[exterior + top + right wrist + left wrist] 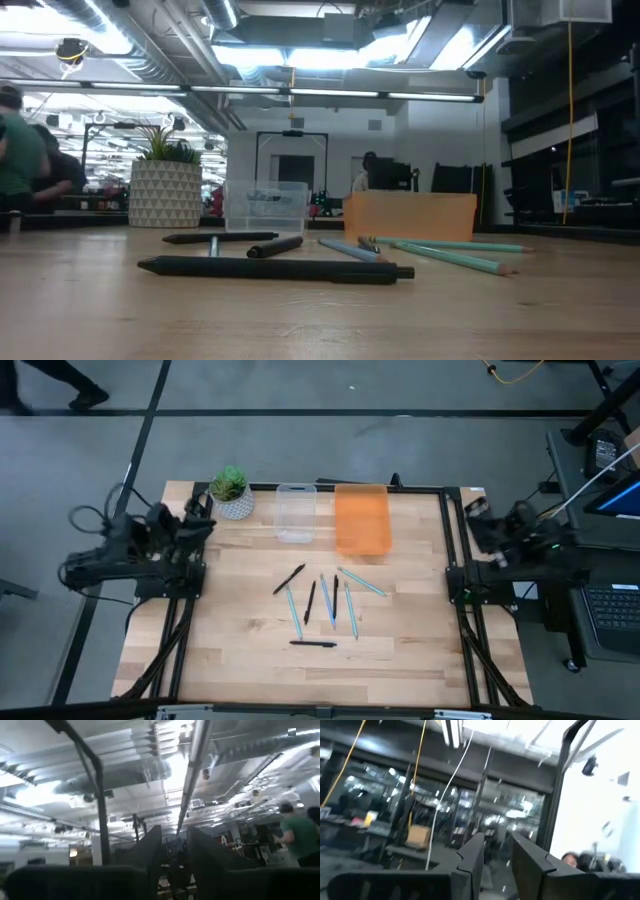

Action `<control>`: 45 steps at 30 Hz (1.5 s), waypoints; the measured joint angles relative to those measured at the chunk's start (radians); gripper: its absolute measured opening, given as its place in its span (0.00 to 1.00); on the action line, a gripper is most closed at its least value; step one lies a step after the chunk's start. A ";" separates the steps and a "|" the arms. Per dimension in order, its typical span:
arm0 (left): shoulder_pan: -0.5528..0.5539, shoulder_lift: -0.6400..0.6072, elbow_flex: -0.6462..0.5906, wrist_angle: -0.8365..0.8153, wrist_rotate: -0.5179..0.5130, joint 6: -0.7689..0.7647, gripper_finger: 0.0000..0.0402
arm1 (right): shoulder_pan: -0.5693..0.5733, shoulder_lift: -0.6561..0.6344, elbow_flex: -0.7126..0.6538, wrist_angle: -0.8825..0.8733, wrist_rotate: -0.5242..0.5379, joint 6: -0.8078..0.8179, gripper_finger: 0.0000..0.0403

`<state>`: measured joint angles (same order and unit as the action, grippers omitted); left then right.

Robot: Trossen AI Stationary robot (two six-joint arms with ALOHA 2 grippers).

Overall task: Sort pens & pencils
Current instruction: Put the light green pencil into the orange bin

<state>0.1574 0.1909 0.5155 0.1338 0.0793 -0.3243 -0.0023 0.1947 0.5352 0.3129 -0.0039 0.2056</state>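
Pens & pencils (322, 605) scattered at table (240, 670) centre-frame, mostly lengthwise top-to-bottom. Left pincer (200, 520) moving at left edge, right pincer (475, 515) at right edge; each has a narrow gap, empty. Roughly equidistant.

A black pen (270, 267) is lying across the front of the table (320, 320), in the lower middle of the frame. Behind it, teal pencils (455, 256) are pointing right. A potted plant (166, 185), a clear box (265, 205) and an orange bin (410, 215) are standing further back.
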 joint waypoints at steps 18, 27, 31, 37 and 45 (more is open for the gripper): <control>-0.001 0.652 1.041 -0.725 0.074 0.146 0.21 | 0.000 0.860 1.311 -0.940 -0.147 -0.053 0.23; -0.001 0.853 1.569 -1.267 -0.098 0.169 0.21 | -0.034 1.077 1.787 -1.428 -0.071 -0.049 0.23; 0.000 0.920 1.667 -1.541 -0.178 0.085 0.21 | -0.069 1.053 1.723 -1.610 -0.050 0.009 0.23; -0.001 0.987 1.605 -1.696 -0.173 0.003 0.21 | -0.076 1.108 1.627 -1.780 -0.017 0.052 0.23; -0.001 0.980 1.475 -1.705 -0.299 0.028 0.21 | -0.110 1.197 1.463 -1.832 -0.099 0.063 0.23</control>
<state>0.1566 1.1709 1.9908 -1.5711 -0.2201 -0.2964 -0.1123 1.3919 1.9981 -1.5187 -0.1025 0.2683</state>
